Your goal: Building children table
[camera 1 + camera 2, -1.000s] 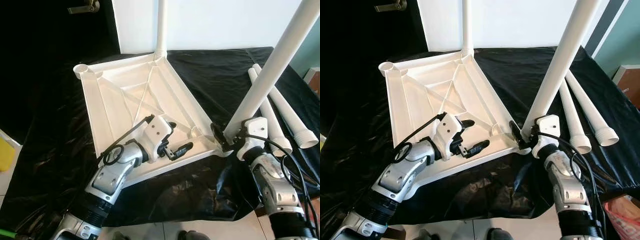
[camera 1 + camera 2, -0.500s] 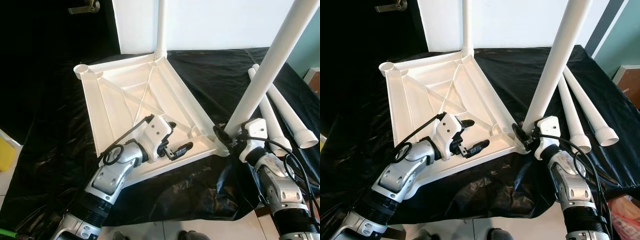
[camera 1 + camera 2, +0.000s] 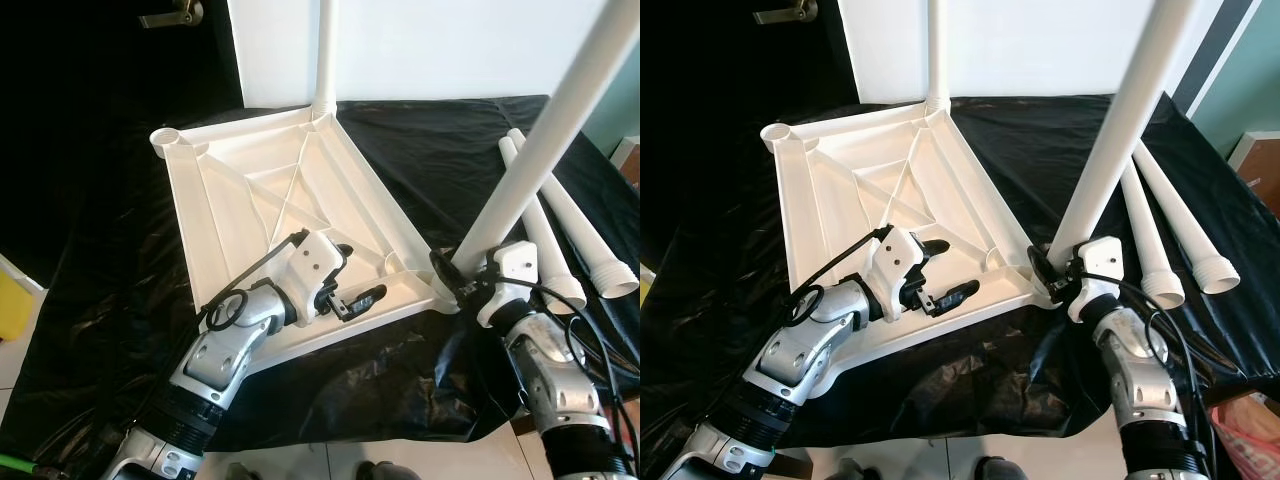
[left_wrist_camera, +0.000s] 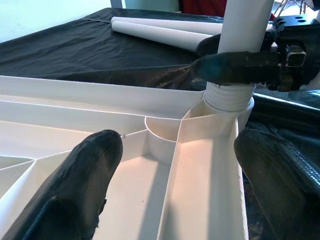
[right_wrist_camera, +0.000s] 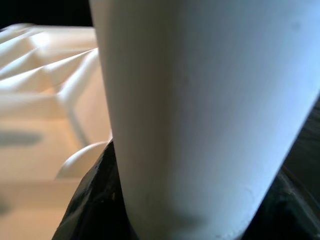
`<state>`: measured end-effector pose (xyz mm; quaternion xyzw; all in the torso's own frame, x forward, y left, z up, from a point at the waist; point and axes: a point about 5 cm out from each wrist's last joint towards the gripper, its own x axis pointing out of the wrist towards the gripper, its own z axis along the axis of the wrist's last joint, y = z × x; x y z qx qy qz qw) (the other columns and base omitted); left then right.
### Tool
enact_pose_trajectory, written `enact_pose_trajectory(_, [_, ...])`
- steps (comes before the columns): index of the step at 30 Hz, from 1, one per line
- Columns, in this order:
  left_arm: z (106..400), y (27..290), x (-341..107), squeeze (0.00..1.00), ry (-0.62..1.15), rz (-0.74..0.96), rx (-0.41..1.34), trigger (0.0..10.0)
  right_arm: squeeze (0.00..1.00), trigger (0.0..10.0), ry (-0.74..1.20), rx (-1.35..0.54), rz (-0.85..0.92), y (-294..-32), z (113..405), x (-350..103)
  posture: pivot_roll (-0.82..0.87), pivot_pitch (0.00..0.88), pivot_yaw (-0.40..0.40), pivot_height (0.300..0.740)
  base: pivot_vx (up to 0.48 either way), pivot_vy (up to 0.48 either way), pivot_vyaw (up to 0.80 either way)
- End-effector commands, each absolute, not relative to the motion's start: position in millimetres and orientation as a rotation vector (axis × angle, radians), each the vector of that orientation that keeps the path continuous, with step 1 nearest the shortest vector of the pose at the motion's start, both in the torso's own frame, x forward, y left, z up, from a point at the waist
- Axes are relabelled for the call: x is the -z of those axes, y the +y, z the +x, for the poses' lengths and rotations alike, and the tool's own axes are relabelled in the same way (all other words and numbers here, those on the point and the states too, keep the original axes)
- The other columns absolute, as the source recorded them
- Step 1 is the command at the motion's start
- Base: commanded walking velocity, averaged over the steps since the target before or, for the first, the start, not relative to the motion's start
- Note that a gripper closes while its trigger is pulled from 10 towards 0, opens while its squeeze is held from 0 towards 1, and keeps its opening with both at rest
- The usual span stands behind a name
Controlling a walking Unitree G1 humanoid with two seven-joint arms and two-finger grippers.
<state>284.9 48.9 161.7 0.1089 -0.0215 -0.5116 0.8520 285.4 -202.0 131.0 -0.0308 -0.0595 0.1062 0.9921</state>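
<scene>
Black plastic sheet (image 3: 110, 300) covers the desk, crumpled at the near edge. White tabletop (image 3: 260, 190) lies upside down on it, ribbed underside up, corner sockets showing. Far corner socket holds an upright white leg (image 3: 325, 50); far-left socket (image 3: 165, 140) is an open cup with nothing in it. Near-right corner socket (image 4: 227, 102) holds a second leg (image 3: 1110, 140), leaning slightly, its threaded base seated in the socket rim. Right gripper (image 3: 1050, 268) is clamped around that leg just above the socket, fingers on either side. Two spare legs (image 3: 1165, 215) lie side by side on the sheet to the right, well apart from the tabletop, threaded ends toward the robot. Left gripper (image 3: 352, 288) sits over the near edge of the tabletop, fingers spread wide, holding nothing; one finger (image 4: 87, 165) is over the ribbed inside, the other is beyond the rim. Left wrist view shows the thread and the right gripper's fingers on the leg; right wrist view shows the leg close up, blurred.
</scene>
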Motion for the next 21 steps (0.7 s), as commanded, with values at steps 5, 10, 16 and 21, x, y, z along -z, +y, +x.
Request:
enact_pose_trajectory(5, [281.9,48.6,-160.3,0.00,-0.035,0.229,1.094,10.0,0.00,10.0,-0.011,0.057,-0.044,-197.9,278.3,-111.8,-0.10,0.140,0.020,0.740,0.000,0.000,0.00])
enact_pose_trajectory(10, [282.0,48.2,-160.7,0.00,-0.036,0.229,1.095,10.0,0.00,10.0,-0.011,0.181,-0.016,-186.5,275.2,-110.8,-0.09,0.137,0.014,0.740,0.000,0.000,0.00])
enact_pose_trajectory(16, [280.8,48.7,-161.2,0.00,-0.038,0.227,1.091,10.0,0.00,10.0,0.015,0.247,0.113,-164.6,272.5,-107.9,-0.08,0.135,0.013,0.740,0.000,0.000,0.00])
enact_pose_trajectory(21, [279.6,48.3,-160.5,0.00,-0.035,0.226,1.095,10.0,0.00,10.0,0.019,0.232,0.110,-160.8,272.8,-109.5,-0.08,0.132,0.012,0.740,0.000,0.000,0.00])
